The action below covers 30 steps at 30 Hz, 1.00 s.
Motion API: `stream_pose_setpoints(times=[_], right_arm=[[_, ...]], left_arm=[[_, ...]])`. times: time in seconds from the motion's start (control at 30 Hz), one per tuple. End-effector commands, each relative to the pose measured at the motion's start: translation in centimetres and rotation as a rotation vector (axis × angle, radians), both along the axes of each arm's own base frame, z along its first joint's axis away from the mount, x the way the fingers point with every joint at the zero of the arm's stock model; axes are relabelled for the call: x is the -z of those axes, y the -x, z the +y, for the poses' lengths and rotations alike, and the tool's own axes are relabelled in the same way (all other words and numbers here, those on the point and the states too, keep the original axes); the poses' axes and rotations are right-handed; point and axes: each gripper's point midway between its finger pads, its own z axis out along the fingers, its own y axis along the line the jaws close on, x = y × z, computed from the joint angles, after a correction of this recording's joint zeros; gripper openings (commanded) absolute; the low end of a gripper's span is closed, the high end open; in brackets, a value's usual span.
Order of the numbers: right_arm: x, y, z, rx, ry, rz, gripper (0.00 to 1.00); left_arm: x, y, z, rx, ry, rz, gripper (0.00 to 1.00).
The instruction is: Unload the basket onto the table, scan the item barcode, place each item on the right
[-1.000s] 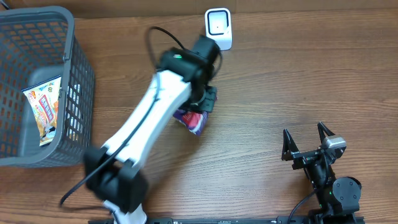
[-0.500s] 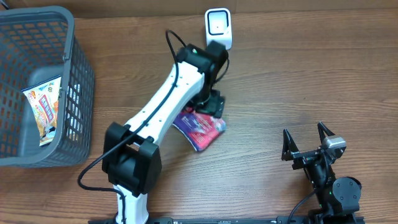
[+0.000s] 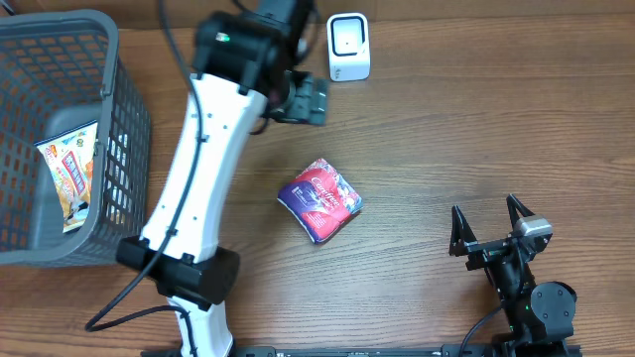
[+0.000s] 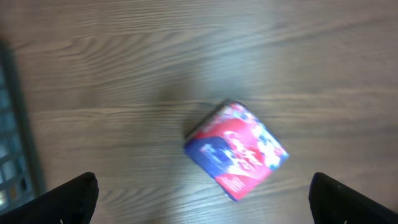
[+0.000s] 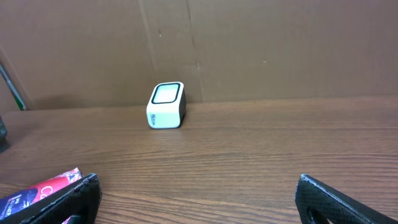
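1. Well, the left arm (image 3: 203,169) is reaching up from its base at the near edge of the wooden surface (image 3: 476,119), its white links stretching diagonally towards the far side.
2. Its wrist is bending over at the top, so the left fingers (image 3: 316,99) are pointing almost straight down and hovering just beside the white barcode scanner.
3. The left fingers are standing wide open, gripping nothing; in the left wrist view their tips are showing only in the bottom corners.
4. The purple-and-red packet (image 3: 319,199) is lying flat on the surface near the middle, well apart from both sets of fingers and between the scanner and the near edge.
5. The right arm (image 3: 526,288) is sitting folded at the near right corner, with the right fingers (image 3: 458,236) spreading open and facing the scanner.
6. A grey basket (image 3: 124,119) is standing at the left, holding a snack pack (image 3: 71,174).
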Motion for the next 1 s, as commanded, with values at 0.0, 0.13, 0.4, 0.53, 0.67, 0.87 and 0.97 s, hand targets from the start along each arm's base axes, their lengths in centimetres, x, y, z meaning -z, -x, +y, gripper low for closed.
stream_pose_setpoints(times=[0.0,0.13,0.4,0.53,0.67,0.87,0.97], right_arm=[[0.2,0.0,0.0,0.003,0.004,-0.004,1.0],[0.2,0.0,0.0,0.003,0.003,-0.004,1.0],[0.2,0.0,0.0,0.003,0.003,-0.004,1.0],[0.2,0.0,0.0,0.003,0.004,-0.004,1.0],[0.2,0.0,0.0,0.003,0.004,-0.004,1.0],[0.2,0.0,0.0,0.003,0.004,-0.004,1.0],[0.2,0.0,0.0,0.003,0.003,-0.004,1.0]], left_arm=[[-0.1,-0.3,2.4,-0.095,-0.009,0.001,1.0],[1.3,-0.2,3.3,-0.12,-0.022,0.044,1.0],[5.3,2.2,0.1,-0.017,0.084,0.23,1.0],[9.0,4.3,0.0,0.002,0.036,0.355,1.0],[13.2,5.3,-0.2,-0.01,0.025,0.428,1.0],[18.6,7.3,-0.4,-0.001,0.052,0.519,1.0],[20.6,7.6,-1.0,0.034,0.098,0.521,1.0]])
